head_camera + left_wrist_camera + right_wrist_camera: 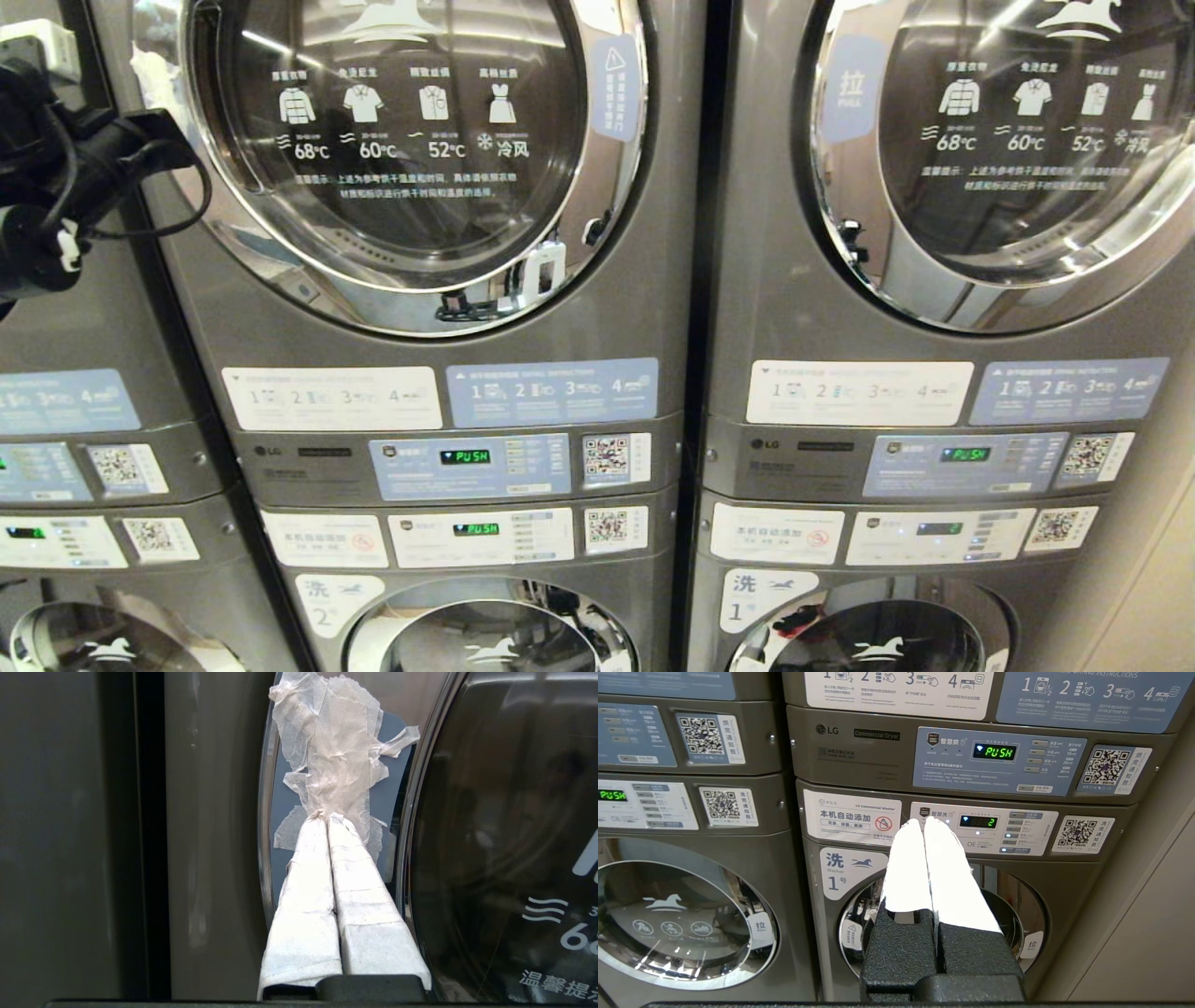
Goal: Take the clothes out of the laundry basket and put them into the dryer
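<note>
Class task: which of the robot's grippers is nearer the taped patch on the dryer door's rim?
Left. The left gripper has its tips at the taped patch; the right gripper points at a washer panel lower down.

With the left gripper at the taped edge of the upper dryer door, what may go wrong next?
1. The left gripper, its taped fingers pressed together, meets only crumpled translucent tape on the round chrome-rimmed dryer door; it may slip.
2. That door looks closed, so no clothes can be loaded yet.
3. No laundry basket is in view.
</note>
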`<state>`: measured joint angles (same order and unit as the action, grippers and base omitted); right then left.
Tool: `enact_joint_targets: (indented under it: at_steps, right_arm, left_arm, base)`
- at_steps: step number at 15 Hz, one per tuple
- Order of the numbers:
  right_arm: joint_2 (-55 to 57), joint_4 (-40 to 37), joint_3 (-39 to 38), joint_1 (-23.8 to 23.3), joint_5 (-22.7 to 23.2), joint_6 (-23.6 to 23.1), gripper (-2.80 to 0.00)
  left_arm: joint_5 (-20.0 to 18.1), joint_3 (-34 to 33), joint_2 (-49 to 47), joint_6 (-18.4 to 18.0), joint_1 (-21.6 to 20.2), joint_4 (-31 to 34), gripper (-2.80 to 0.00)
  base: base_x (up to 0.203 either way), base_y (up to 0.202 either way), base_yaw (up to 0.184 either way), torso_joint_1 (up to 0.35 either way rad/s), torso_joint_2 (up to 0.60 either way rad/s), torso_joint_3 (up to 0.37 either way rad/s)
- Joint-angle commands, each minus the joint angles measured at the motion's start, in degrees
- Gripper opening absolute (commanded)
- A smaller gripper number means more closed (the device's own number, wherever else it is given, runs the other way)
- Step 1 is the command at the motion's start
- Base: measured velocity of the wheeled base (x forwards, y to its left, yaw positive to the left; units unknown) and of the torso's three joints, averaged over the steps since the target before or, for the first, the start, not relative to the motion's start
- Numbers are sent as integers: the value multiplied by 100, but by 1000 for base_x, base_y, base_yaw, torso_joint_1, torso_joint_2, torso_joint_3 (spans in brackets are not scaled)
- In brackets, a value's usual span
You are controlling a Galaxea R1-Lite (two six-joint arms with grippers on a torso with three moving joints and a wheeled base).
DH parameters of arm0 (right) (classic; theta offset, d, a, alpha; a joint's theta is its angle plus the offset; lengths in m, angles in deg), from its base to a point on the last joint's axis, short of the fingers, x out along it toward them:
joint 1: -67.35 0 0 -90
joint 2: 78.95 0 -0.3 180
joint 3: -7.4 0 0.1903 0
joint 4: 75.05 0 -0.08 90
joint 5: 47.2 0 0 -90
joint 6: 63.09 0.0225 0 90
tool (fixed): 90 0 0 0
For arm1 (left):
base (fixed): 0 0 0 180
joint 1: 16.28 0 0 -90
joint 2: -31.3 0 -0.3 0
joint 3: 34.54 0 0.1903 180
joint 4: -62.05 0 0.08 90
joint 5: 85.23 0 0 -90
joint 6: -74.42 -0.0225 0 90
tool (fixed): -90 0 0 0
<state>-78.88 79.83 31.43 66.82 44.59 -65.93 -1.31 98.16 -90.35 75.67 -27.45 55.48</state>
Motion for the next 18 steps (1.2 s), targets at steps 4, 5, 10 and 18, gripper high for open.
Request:
enact_joint_targets:
  at_steps: [4,5,10,18]
  right_arm:
    - [1,0,4,0,-4,-6,-280]
    - [1,0,2,0,-2,-6,-280]
    - [1,0,4,0,5,-6,-280]
    - [1,0,4,0,5,-6,-280]
  left_arm:
    - [369,-606,1516,-187,-32,-141,-280]
    - [399,-884,1879,-240,-32,-139,-280]
    - [402,-3470,3686,-477,-21,-138,-280]
    - [164,-10161,7167,-305,-12,-6,-280]
  base:
    - [0,0,0,0,0,0]
    - [0,0,0,0,0,0]
    - [0,0,0,0,0,0]
    - [0,0,0,0,0,0]
